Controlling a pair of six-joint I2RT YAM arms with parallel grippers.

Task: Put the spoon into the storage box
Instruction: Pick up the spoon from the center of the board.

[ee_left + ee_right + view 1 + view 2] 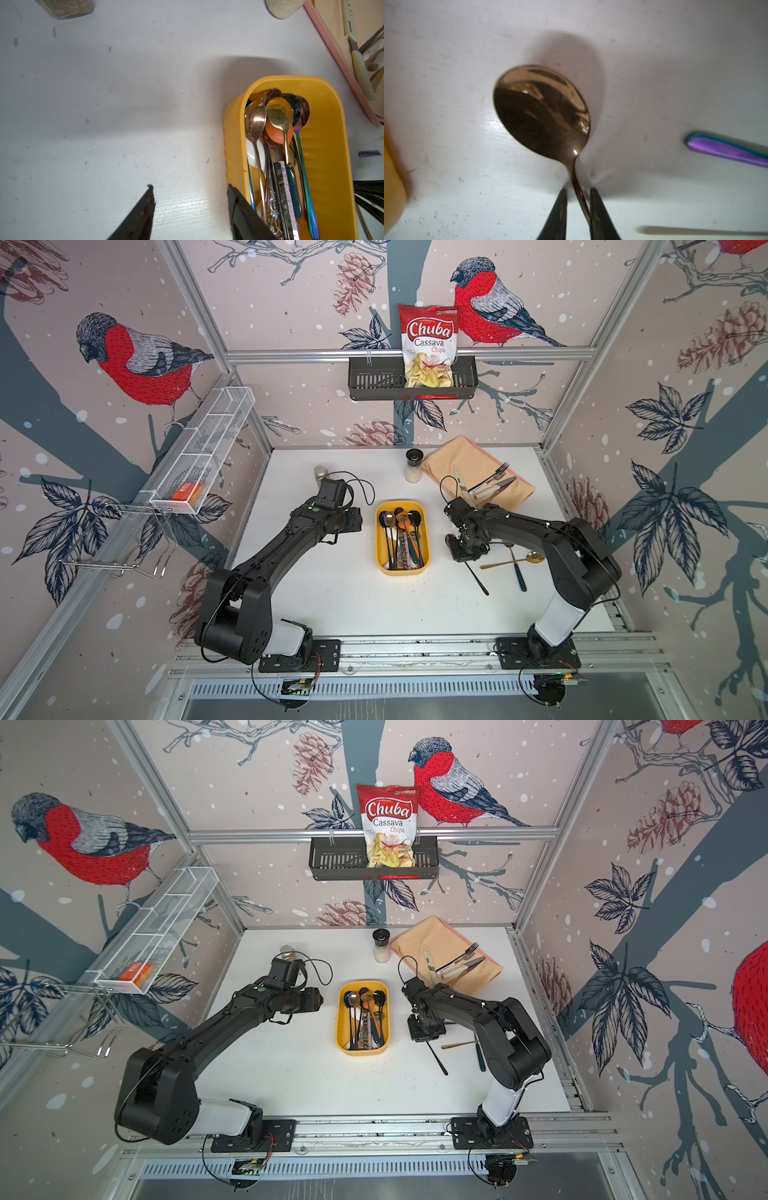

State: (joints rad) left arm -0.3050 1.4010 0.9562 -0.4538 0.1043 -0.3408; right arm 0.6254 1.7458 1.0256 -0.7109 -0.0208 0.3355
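Right wrist view is showing the bronze-coloured spoon (542,112) with its bowl facing the camera and its thin neck passing between the fingers (560,207) of the right gripper (578,190). The fingers are standing narrow around the neck. One is touching it and a slim gap is showing at the other, so I cannot tell whether they are clamping it.

In a top view the spoon's dark handle (478,578) is lying on the white counter (332,593), on the robot's right of the yellow storage box (380,539), near it but apart. The box is sitting between the two arms and is holding a bundle of spoons (278,124) with their bowls at its far end.

The left gripper (190,187) is hovering with its fingers wide apart and holding nothing, one of them just beside the box's outer wall.

An iridescent handle (724,149) is lying near the bronze-coloured spoon. Further to the robot's right, a gold spoon (534,558) and a teal-handled spoon (521,578) are crossing each other on the counter.
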